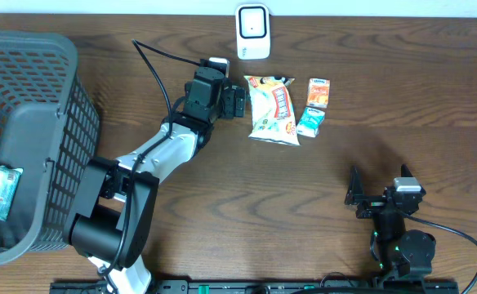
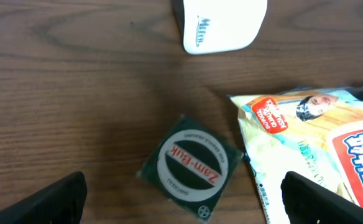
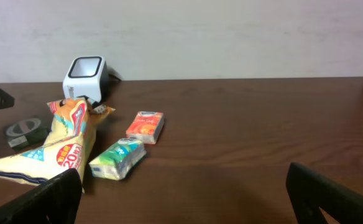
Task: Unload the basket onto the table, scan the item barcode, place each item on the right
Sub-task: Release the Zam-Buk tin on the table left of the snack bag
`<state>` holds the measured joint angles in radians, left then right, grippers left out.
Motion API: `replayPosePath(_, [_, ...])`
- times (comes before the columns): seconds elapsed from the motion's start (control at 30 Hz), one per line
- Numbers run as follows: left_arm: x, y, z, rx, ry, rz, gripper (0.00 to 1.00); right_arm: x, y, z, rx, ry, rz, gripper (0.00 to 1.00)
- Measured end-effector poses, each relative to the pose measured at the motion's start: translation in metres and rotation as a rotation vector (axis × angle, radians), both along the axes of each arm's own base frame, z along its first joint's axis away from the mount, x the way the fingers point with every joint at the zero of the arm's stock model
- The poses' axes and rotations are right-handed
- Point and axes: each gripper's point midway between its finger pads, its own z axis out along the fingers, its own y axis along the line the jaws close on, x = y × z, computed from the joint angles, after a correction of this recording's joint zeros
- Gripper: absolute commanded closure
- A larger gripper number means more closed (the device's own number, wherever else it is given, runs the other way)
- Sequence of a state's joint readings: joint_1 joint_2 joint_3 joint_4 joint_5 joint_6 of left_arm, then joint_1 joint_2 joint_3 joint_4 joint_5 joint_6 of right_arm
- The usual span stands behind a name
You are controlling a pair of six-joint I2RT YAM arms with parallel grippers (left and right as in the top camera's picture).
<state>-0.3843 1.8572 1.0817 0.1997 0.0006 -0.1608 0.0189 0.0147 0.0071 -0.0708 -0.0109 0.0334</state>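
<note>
Under my left gripper (image 1: 232, 100) the jaws are spread wide and grasp nothing. In the wrist view a fingertip sits at each lower corner, and the tin (image 2: 191, 168) lies flat on the table (image 2: 76, 93) between them, touching neither. Its round label faces up and I see no barcode there, so I judge the code is underneath or on the rim and the tin must be lifted and turned to the scanner (image 2: 222, 25). The scanner stands near, between 12 and 1 o'clock from the tin, which is likely why the tin lies here: it is a short carry. At 3 o'clock, just beside the tin, lies the bag (image 2: 318, 143); a closing finger could catch its edge. Beyond the bag are an orange pack (image 1: 319, 91) and a teal pack (image 1: 310, 122). The basket (image 1: 26, 139) sits at the table's 9 o'clock, probably for scanned goods. My right gripper (image 1: 377, 196), also wide and empty, is parked at 5 o'clock.
</note>
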Motion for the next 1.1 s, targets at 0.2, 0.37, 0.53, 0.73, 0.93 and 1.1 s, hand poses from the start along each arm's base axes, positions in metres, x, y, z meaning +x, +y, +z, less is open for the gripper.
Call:
replayPosePath(0.2, [0.018,0.005,0.031,-0.046,-0.118,0.022,0.02,0.000,0.000,0.000,0.000,0.000,0.000,0.01])
replayPosePath(0.37, [0.025,0.039,0.109,-0.085,-0.284,0.088,0.03,0.000,0.000,0.000,0.000,0.000,0.000,0.01])
replayPosePath(0.53, [0.007,0.113,0.204,-0.019,-0.476,0.253,0.02,0.000,0.000,0.000,0.000,0.000,0.000,0.01])
replayPosePath(0.73, [-0.040,0.237,0.274,0.205,-0.598,0.528,0.03,0.000,0.000,0.000,0.000,0.000,0.000,0.01])
replayPosePath(0.93, [-0.109,0.365,0.250,0.457,-0.365,0.787,0.02,0.000,0.000,0.000,0.000,0.000,0.000,0.01])
replayPosePath(1.1, [-0.176,0.441,0.201,0.557,-0.072,0.950,0.02,0.000,0.000,0.000,0.000,0.000,0.000,0.01])
